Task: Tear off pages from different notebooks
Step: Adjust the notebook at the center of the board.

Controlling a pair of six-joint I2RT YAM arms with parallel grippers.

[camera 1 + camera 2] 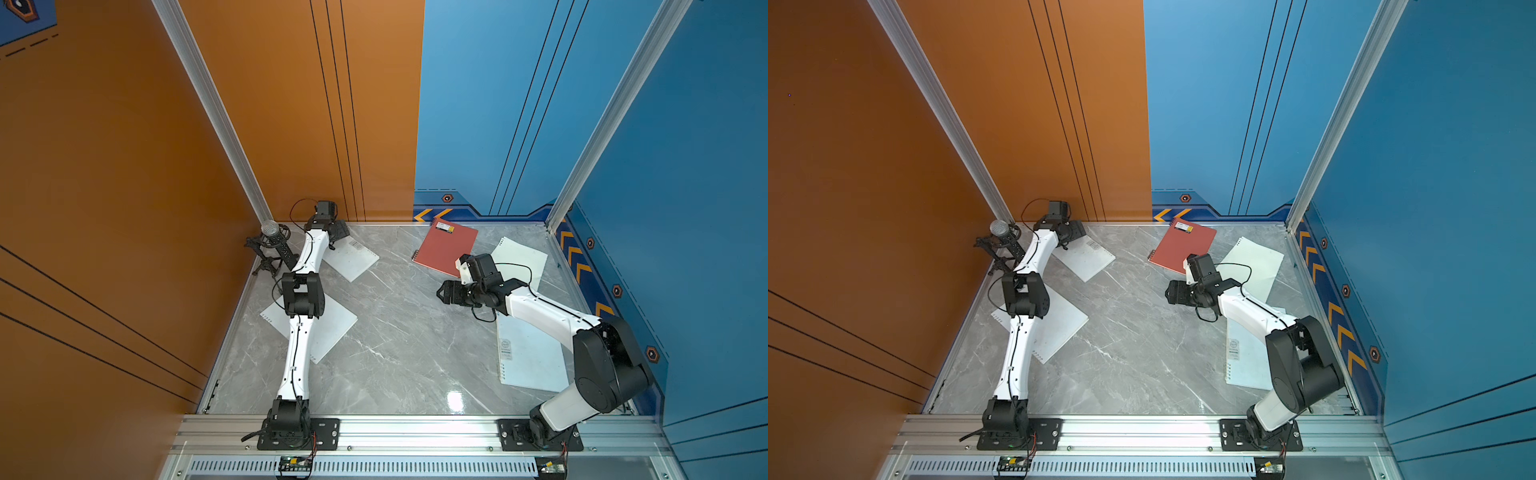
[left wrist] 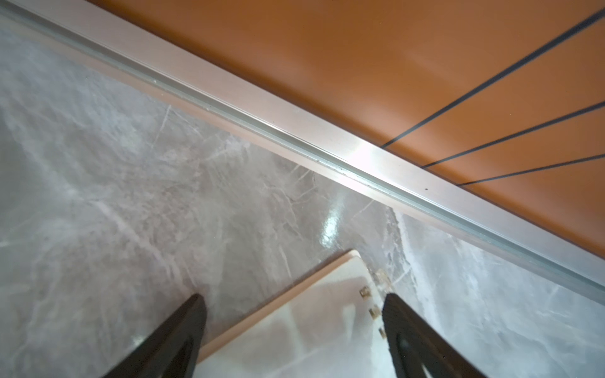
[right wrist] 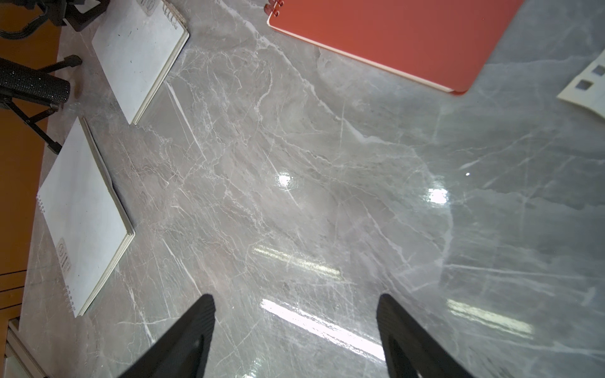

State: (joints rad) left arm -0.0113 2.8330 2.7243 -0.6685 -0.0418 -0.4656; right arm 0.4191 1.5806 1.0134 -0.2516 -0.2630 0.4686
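The left tool (image 2: 294,299) hangs wide open, gripping nothing, over the spiral corner of the small white notebook (image 1: 353,259) at 11 o'clock, close to the far rail (image 2: 294,137). The right tool (image 3: 294,297), also spread and empty, hovers over the bare worktop (image 1: 399,332) just right of centre.

The red-orange notebook (image 1: 446,247) lies at 1 o'clock, a loose page (image 1: 519,253) at 2, a large white notebook (image 1: 332,332) at 9 and a bluish-white notebook (image 1: 528,361) at 4. Bare marble runs from the centre to the 6 o'clock edge.
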